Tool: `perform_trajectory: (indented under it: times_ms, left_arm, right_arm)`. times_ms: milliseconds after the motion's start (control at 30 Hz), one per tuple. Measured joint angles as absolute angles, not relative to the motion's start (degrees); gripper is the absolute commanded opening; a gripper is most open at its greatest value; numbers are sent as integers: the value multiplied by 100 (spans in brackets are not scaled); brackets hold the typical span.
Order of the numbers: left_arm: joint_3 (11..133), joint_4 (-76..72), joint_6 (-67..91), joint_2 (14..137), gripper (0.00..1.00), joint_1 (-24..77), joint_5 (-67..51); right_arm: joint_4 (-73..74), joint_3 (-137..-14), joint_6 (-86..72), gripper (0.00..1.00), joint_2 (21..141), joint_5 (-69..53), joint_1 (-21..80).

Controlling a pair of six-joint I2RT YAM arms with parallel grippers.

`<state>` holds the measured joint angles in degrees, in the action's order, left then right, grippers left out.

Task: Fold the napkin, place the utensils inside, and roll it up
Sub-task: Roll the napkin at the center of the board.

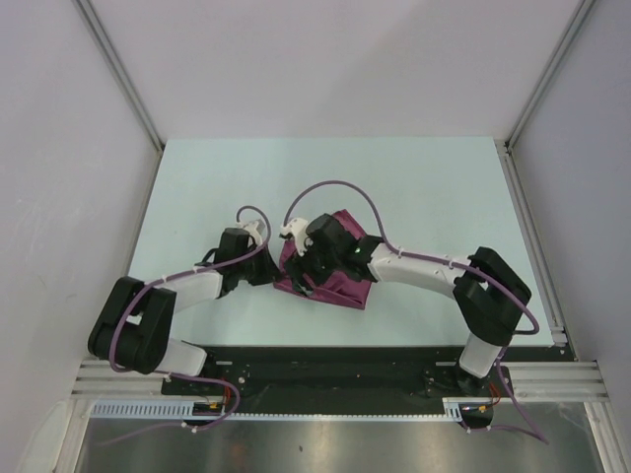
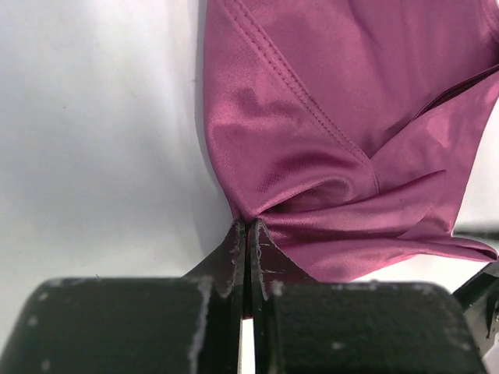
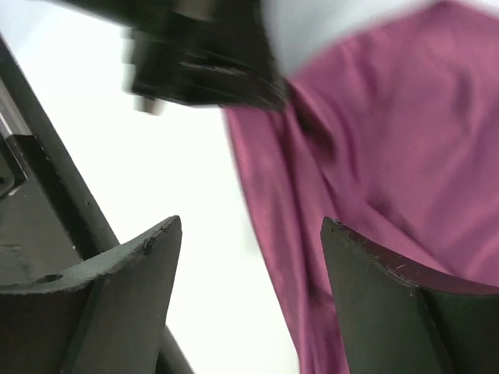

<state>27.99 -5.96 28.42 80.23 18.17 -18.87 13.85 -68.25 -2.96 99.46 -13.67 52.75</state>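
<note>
The plum napkin (image 1: pixel 342 291) lies bunched and creased on the table's middle. My left gripper (image 1: pixel 279 268) is at its left edge and is shut on a pinch of the cloth (image 2: pixel 312 117), which fans out from the fingertips (image 2: pixel 248 224). My right gripper (image 1: pixel 308 271) hovers over the napkin's left part, open and empty. In the right wrist view (image 3: pixel 251 226) one finger is above bare table and the other above the cloth (image 3: pixel 382 156). The left gripper shows blurred at the top of that view (image 3: pixel 203 66). The orange spoon is not in view.
The pale table (image 1: pixel 414 187) is walled by white panels at the back and sides. A black base rail (image 1: pixel 325 370) runs along the near edge. Purple cables loop above both wrists.
</note>
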Motion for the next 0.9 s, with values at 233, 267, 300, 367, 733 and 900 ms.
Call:
perform_trajectory:
  times_ms: [233, 267, 300, 367, 733, 900]
  left_arm:
    - [3168, -73, 2832, 8276, 0, 1811, -1962]
    - [3201, -32, 2825, 8302, 0, 1809, -1977]
    - [3229, 5, 2823, 8331, 0, 1806, -1988]
    - [3264, 47, 2818, 8368, 0, 1802, -2008]
    - [3315, 110, 2799, 8412, 0, 1796, -2038]
    - [3317, 113, 2799, 8414, 0, 1791, -2043]
  right_arm:
    - [701, -6560, 456, 76, 10110, -668, 5898]
    - [670, -6549, 532, 76, 10180, -598, 5935]
    - [639, -6547, 622, 76, 10259, -530, 5964]
    - [561, -6547, 766, 75, 10398, -467, 6003]
    - [523, -6722, 1146, 71, 10818, -290, 6014]
    - [554, -6842, 1168, 66, 10916, -263, 5964]
